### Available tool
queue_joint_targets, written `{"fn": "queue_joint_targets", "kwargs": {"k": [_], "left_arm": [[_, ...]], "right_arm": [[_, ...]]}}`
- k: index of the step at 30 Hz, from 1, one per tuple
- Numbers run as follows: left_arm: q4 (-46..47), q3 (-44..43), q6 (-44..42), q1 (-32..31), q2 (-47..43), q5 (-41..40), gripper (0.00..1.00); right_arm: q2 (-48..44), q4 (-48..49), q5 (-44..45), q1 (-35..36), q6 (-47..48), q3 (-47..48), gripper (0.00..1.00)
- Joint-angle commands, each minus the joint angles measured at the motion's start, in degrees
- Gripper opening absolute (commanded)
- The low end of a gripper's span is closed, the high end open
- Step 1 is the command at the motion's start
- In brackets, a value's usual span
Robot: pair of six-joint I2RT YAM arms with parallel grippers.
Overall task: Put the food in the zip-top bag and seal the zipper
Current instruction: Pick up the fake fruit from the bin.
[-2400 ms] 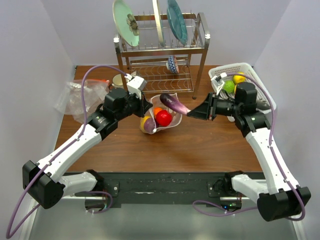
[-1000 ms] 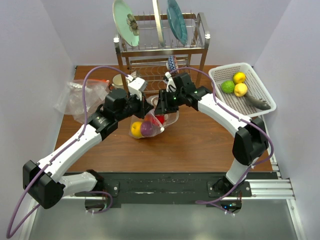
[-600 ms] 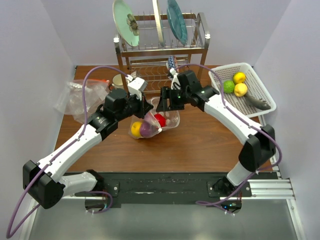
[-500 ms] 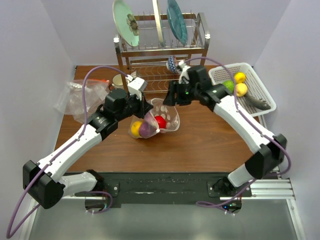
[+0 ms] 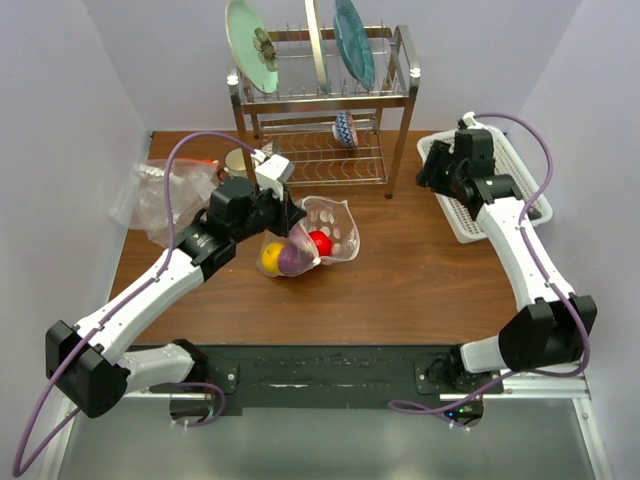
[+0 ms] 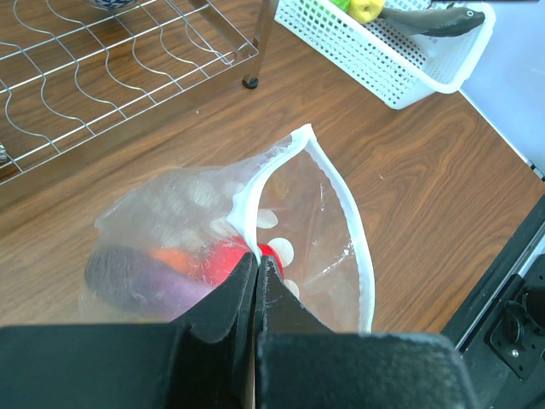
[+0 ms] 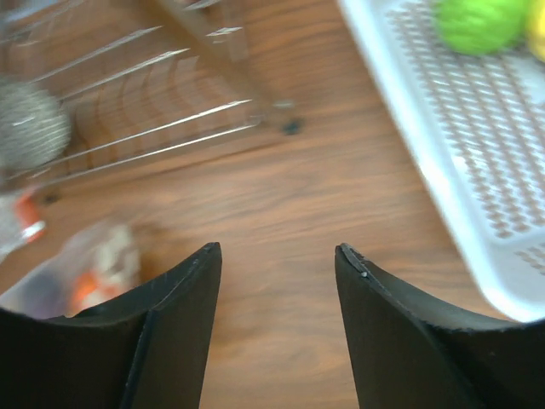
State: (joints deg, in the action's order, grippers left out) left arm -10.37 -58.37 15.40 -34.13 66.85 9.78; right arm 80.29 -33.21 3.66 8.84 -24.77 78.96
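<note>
The dotted zip-top bag (image 5: 335, 232) lies mid-table with its mouth open. My left gripper (image 5: 291, 214) is shut on its zipper (image 6: 247, 192), pinching the white strip at the fingertips (image 6: 256, 260). Inside the bag are a yellow fruit (image 5: 272, 259), a purple eggplant (image 6: 136, 277), an orange piece (image 6: 174, 256) and a red fruit (image 5: 320, 241). My right gripper (image 5: 427, 173) is open and empty (image 7: 277, 251), over the table beside the white basket (image 7: 443, 153). A green fruit (image 7: 477, 21) lies in that basket. The bag shows blurred at the lower left of the right wrist view (image 7: 94, 264).
A metal dish rack (image 5: 320, 110) with plates stands at the back. The white basket (image 6: 383, 68) also holds a yellow fruit (image 6: 366, 8) and a long dark grey item (image 6: 426, 21). Plain crumpled plastic (image 5: 160, 195) lies at the left.
My right arm has put the eggplant in the bag, let go, and swung away right to the basket, now open and empty. My left gripper keeps holding the bag's edge.
</note>
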Motion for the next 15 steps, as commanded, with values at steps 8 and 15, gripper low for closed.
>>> {"fn": "queue_joint_targets", "kwargs": {"k": [8,15], "left_arm": [[2.4,-0.8,-0.1,0.4,-0.8,0.2,0.00],[2.5,-0.7,-0.1,0.4,-0.4,0.1,0.00]], "right_arm": [[15.2,11.9,12.8,-8.5,-1.8,4.4,0.61],[26.7,11.2,15.3,-10.7,0.6,12.6,0.78]]}}
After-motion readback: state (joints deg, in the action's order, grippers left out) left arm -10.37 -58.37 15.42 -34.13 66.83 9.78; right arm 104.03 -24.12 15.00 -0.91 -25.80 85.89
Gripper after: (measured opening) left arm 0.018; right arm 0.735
